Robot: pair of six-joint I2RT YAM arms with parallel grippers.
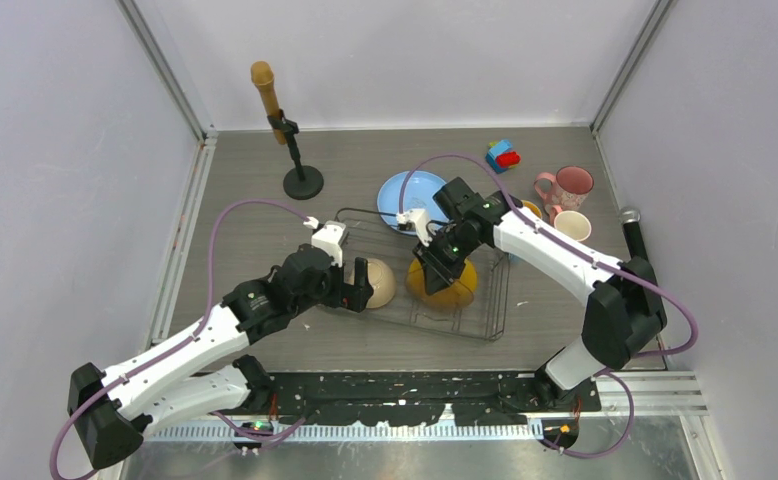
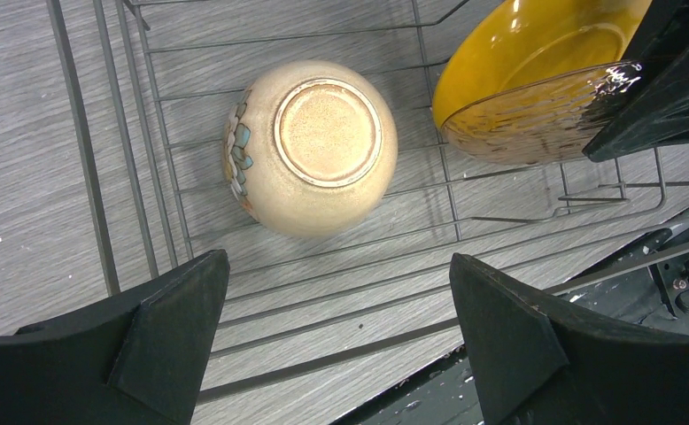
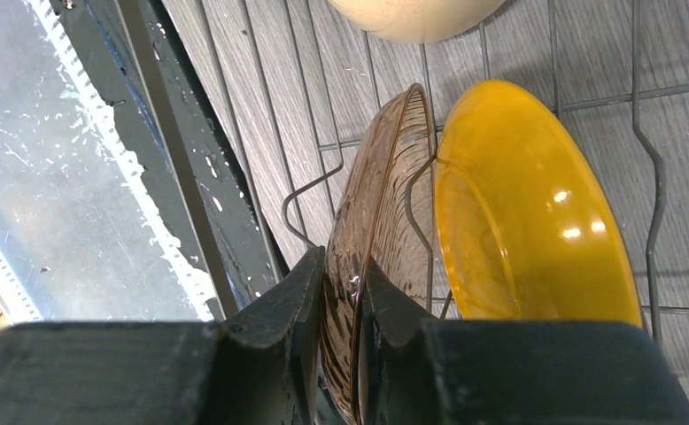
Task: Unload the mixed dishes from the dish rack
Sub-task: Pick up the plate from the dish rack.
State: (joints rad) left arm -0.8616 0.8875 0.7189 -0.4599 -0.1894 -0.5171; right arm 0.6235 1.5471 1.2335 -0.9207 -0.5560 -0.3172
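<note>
My left fingers [image 2: 146, 354] are spread wide and hold nothing. The beige bowl [image 2: 314, 146] sits ahead of the gap between them, touching neither tip, with its foot ring turned toward my wrist camera. It lies on the wire floor at the left end of the dish rack [image 1: 397, 316]. From these views I can't say for sure whether it is fully upside down or tipped on its side.

My right fingers [image 3: 283, 305] are pinched tight on the upper rim of an amber patterned plate [image 3: 372, 204], which stands on edge among the rack's upright dividers. A yellow plate [image 3: 527, 204] stands just beside it, with one divider wire between the two rims.

From above, the rack sits mid-tabletop [image 1: 235, 170], closer to the near edge than the far one. A narrow band of grey surface shows along its near rim, and a wider stretch runs between its left wall and the left edge.

The light-blue plate [image 1: 405, 192] lies flat just beyond the rack's far rim, partly under my right arm. A speckled pink mug [image 1: 568, 186] and a paler mug [image 1: 572, 226] stand close together near the right edge. The toy block [image 1: 502, 155] sits toward the far right corner, and the microphone stand [image 1: 302, 182] toward the far left.
</note>
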